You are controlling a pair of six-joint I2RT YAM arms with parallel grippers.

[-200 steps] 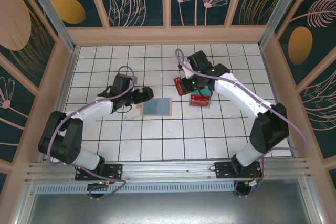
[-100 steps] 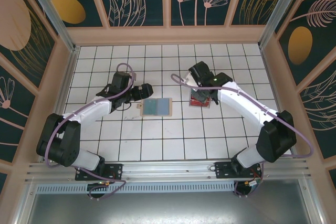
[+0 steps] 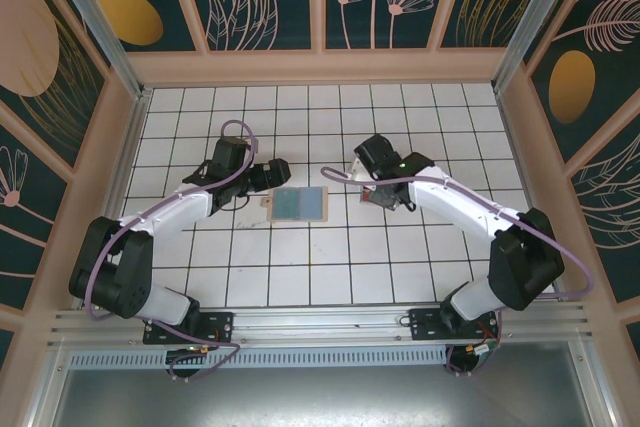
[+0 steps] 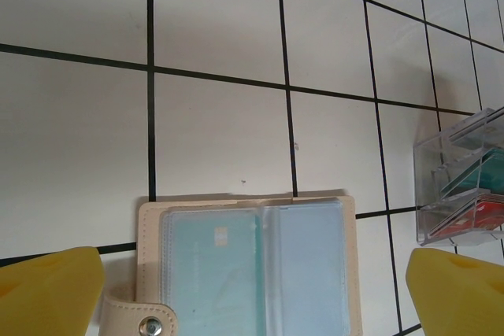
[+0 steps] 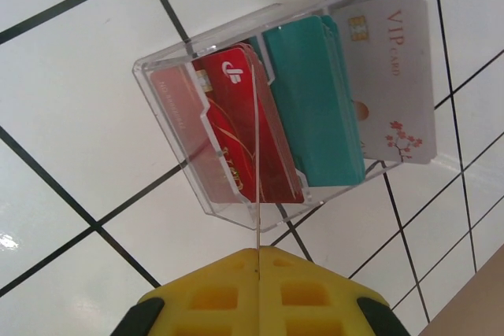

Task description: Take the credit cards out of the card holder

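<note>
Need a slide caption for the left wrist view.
Open left gripper faces the unfolded card holder, teal card inside; clear card tray at right.

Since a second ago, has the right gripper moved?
Yes. The right gripper shifted right in the top view, away from the card holder, to the clear tray.

Top cam: high, behind the arm bases (image 3: 190,325), looking steeply down over the whole tiled table (image 3: 330,277). Left wrist cam: close, facing down at the open card holder (image 4: 252,265). Right wrist cam: closer still, on the clear tray (image 5: 161,88) (same tray sits at the left wrist view's right edge). Top view covers both spots.
</note>
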